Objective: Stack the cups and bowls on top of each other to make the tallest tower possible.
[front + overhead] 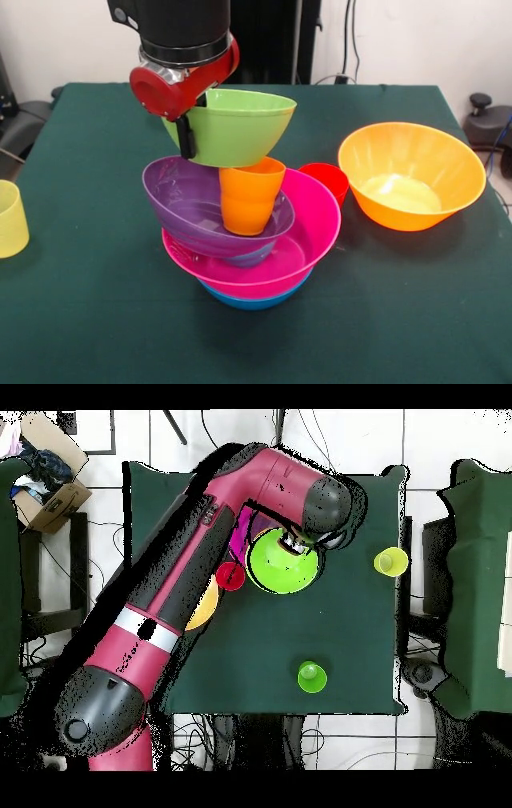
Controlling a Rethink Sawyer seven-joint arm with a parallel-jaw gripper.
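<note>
Fingers (186, 138) of your gripper (190, 128) clamp the lime green bowl's (236, 128) rim, holding it tilted on the orange cup (250, 196) atop the tower (248, 240), mid-table (96, 320).

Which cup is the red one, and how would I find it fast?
Find the tower mid-table, with its wide pink bowl. The red cup stands on the table just behind that bowl's rim, between it and the big orange bowl. It is the only red cup; the orange cup sits inside the tower.
</note>
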